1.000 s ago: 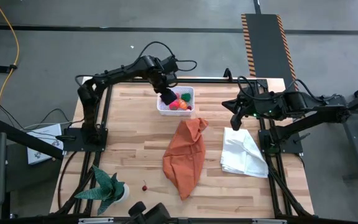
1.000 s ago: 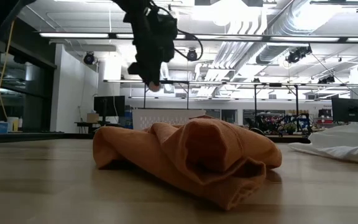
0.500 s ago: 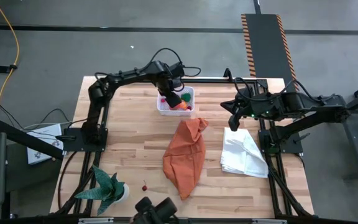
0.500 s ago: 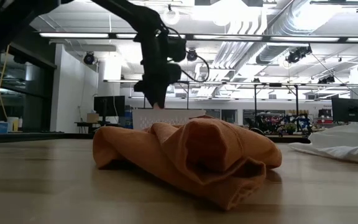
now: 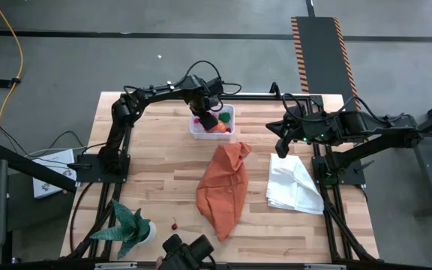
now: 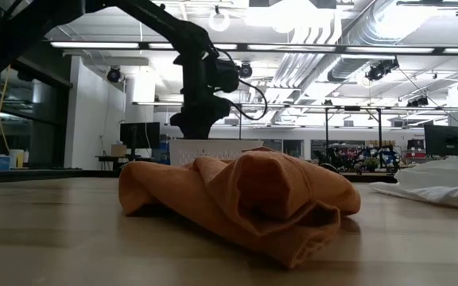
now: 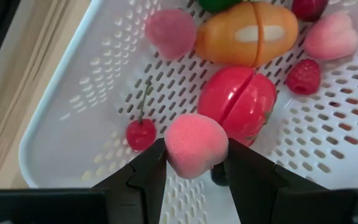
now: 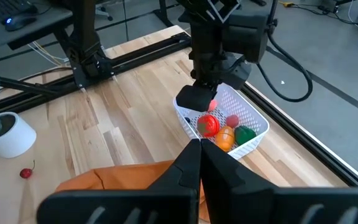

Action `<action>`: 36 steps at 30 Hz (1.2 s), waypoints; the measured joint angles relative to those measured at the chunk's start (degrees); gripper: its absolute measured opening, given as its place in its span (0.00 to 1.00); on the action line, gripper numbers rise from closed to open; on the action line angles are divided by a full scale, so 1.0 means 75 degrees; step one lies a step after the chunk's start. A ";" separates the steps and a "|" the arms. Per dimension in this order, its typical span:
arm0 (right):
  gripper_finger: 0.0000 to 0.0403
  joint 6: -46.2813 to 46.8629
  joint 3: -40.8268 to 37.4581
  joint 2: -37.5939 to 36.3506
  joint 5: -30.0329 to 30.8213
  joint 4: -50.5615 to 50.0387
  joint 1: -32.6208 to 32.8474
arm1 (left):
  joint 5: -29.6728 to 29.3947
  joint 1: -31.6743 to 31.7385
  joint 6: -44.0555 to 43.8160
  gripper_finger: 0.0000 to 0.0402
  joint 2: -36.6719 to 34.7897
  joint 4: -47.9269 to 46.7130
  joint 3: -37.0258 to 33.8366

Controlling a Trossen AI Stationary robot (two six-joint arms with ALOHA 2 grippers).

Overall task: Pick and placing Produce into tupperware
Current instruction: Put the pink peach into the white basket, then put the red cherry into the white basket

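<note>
The white tupperware (image 5: 225, 112) stands at the table's far middle and holds several pieces of produce: a red tomato (image 7: 236, 102), an orange piece (image 7: 247, 31), a cherry (image 7: 140, 134), a raspberry (image 7: 302, 78) and pink pieces. My left gripper (image 7: 196, 171) reaches down into the tub, shut on a fuzzy pink fruit (image 7: 196, 144). It also shows from across the table as the left gripper (image 8: 197, 99). A loose cherry (image 5: 174, 225) lies on the table near the front left. My right gripper (image 8: 199, 163) hovers shut above the table's right side. My left gripper pinches the pink fruit's two opposite sides (image 7: 173, 152) between its two fingers (image 7: 146, 174). The fingers come from above, pointing down. The fruit sits upright between the fingertips, low inside the tub over its dotted floor; whether it touches the floor I cannot tell.
A crumpled orange cloth (image 5: 223, 187) lies mid-table, near side of the tub. A folded white cloth (image 5: 295, 186) lies to its right. A green potted plant (image 5: 131, 229) stands at the near left corner. Bare wood shows left of the tub.
My left gripper has gone down from above the tub into it, still pointing down, with the pink fruit kept between its fingers. The right arm has kept still.
</note>
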 joint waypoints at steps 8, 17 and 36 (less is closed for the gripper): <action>0.00 -0.0088 0.0000 0.0000 0.0002 0.0002 0.0002 | -0.0006 -0.0006 -0.0002 0.39 0.0000 -0.0024 0.0000; 0.00 -0.0171 0.0000 -0.0003 0.0128 -0.0001 0.0000 | -0.0001 -0.0006 0.0007 0.54 0.0000 -0.0045 0.0000; 0.00 -0.0603 -0.0006 -0.0003 0.0125 -0.0093 0.0000 | -0.0006 -0.0009 -0.0220 0.20 -0.0015 -0.2539 0.2015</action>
